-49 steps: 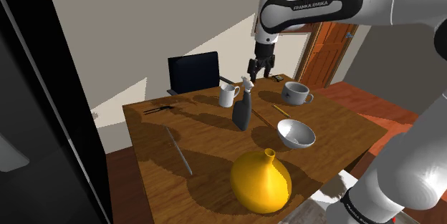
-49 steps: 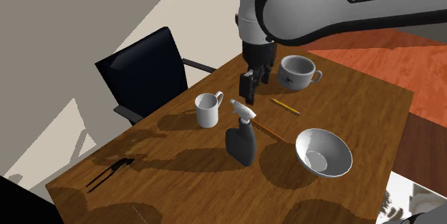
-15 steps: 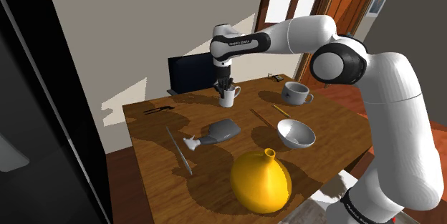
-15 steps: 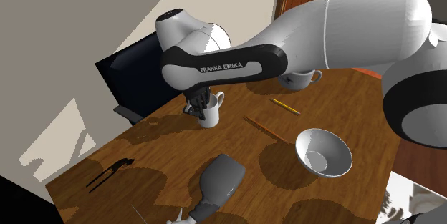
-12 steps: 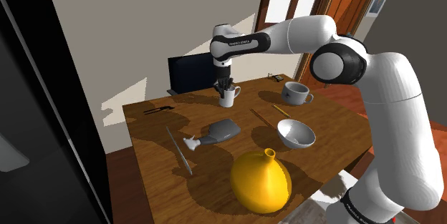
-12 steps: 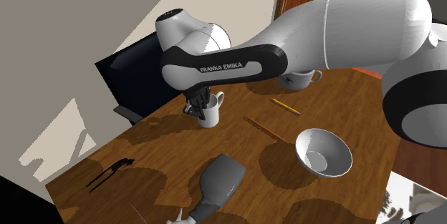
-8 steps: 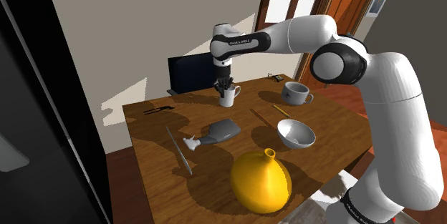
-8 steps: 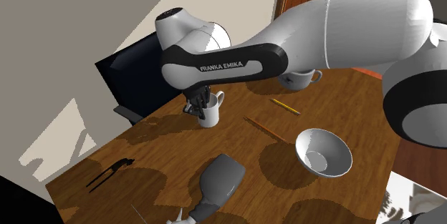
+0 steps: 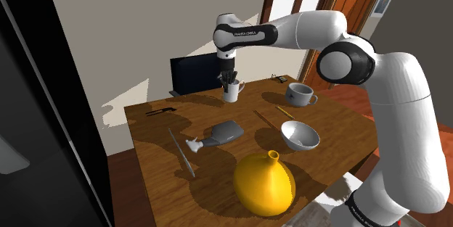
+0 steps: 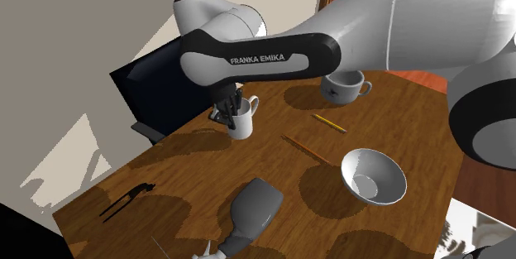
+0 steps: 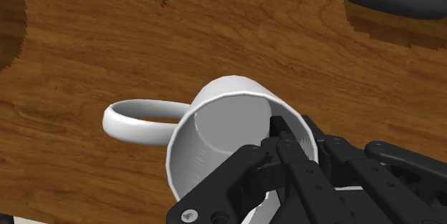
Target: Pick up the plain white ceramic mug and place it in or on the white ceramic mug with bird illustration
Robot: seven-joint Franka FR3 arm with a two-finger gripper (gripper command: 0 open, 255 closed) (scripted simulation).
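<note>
Right now, shoulder view: the gripper (image 9: pixel 229 82) points down into the plain white mug (image 9: pixel 232 91), pinching its wall w/ one finger inside and one outside. The mug is at the far side of the wooden table (image 9: pixel 348 122), well beyond the grey bowl (image 9: pixel 300 135) and toward this view's left of it. Can't tell if its base touches the wood. A wide mug (image 9: pixel 299 93) stands upright near the bowl, on its far side. A yellow pencil (image 9: pixel 284 109) lies btwn that mug and the bowl. A grey spray bottle (image 9: pixel 221 133) lies on its side to this view's left of the bowl. A yellow vase (image 9: pixel 264 183) stands on the bowl's near side.

Second exterior view: the gripper (image 10: pixel 226 115) clamps the plain white mug (image 10: pixel 244 118) up and to this view's left of the bowl (image 10: pixel 374 175), well apart from it. The wide mug (image 10: pixel 346 85), w/ a dark mark on its side, stands above the bowl in this view. The spray bottle (image 10: pixel 252 208) lies to this view's left of the bowl.

Wrist view: the black fingers (image 11: pixel 283 133) close on the mug's (image 11: pixel 215 133) rim wall, handle (image 11: pixel 136 121) pointing away from them, wood grain underneath.
</note>
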